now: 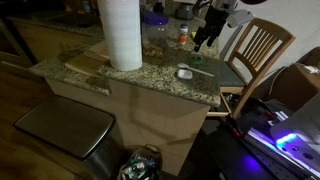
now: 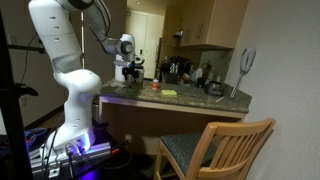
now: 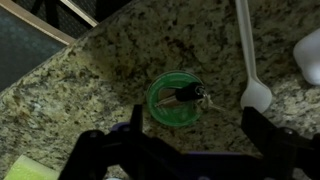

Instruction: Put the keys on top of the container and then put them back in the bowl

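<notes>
In the wrist view a small green bowl (image 3: 160, 105) stands on the speckled granite counter. The keys (image 3: 188, 97), a dark fob with silver keys, lie in it and reach over its right rim. My gripper (image 3: 190, 150) is open and empty, hovering above the bowl with its fingers spread to either side. A small low white container (image 1: 185, 72) sits on the counter near the front edge. A white object cut off by the right edge of the wrist view (image 3: 310, 55) may be that container. In both exterior views the gripper (image 1: 205, 38) (image 2: 130, 68) hangs over the counter.
A tall white paper-towel roll (image 1: 120, 35) stands beside a wooden board (image 1: 88, 63). A white long-handled utensil (image 3: 250, 70) lies right of the bowl. A yellow-green sponge (image 2: 168, 94) lies on the counter. A wooden chair (image 1: 255, 50) stands by the counter and a bin (image 1: 65, 130) below it.
</notes>
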Controlling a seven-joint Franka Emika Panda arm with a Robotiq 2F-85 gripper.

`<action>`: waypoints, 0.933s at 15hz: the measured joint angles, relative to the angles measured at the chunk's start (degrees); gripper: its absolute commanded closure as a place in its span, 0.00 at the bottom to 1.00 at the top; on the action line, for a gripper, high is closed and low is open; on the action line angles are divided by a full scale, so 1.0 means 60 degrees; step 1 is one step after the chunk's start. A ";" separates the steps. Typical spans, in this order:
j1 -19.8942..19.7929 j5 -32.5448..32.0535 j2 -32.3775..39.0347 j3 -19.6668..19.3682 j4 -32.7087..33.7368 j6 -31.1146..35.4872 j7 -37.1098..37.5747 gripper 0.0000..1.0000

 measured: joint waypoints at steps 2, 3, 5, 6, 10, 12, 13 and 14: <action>0.0001 -0.0286 0.0002 0.0137 -0.0086 -0.0111 0.0269 0.00; 0.0001 -0.0348 0.0002 0.0165 -0.0116 -0.0162 0.0331 0.00; 0.0001 -0.0361 0.0002 0.0173 -0.0132 -0.0186 0.0345 0.00; 0.0001 -0.0361 0.0002 0.0173 -0.0132 -0.0190 0.0345 0.00; -0.0057 -0.0406 0.0151 0.0165 -0.0134 -0.0125 0.0584 0.00; -0.0117 -0.0598 0.0361 0.0165 -0.0134 0.0058 0.0962 0.00; -0.0144 -0.0695 0.0467 0.0165 -0.0134 0.0170 0.1121 0.00; -0.0177 -0.0782 0.0579 0.0165 -0.0134 0.0291 0.1291 0.00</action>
